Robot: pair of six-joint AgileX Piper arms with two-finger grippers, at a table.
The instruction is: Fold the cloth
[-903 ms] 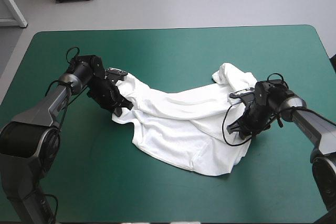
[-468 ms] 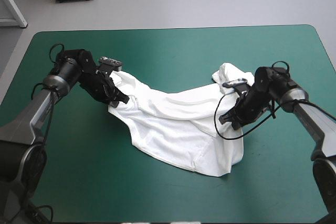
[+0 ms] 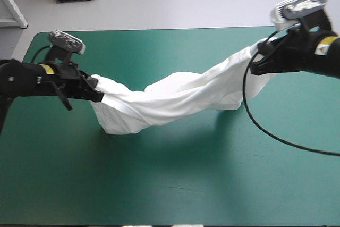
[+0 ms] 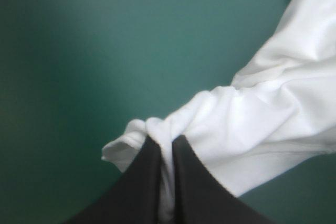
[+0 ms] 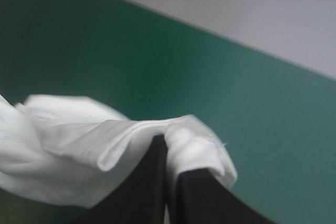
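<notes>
White T-shirt strung in the air between my two arms, above the teal-green counter.

My left end effector is pressed almost together, pinching a bunched fold at one end of the shirt. My right end effector is closed the same way on the other end. It sits higher and nearer the counter's far edge.

The shirt's long axis runs side to side across the counter, climbing from the left grip up to the right one. It is gathered into a loose, rope-like band, not spread open. The band sags, with its lowest bulge hanging just beside the left grip. I cannot tell whether that bulge touches the counter.

From each end effector the cloth leads inward, toward the other arm. Neither arm is nearer, since each holds an end.

I judge that folding proper has not begun. The coming move depends on keeping this side-to-side line as the shirt is laid out flat.
</notes>
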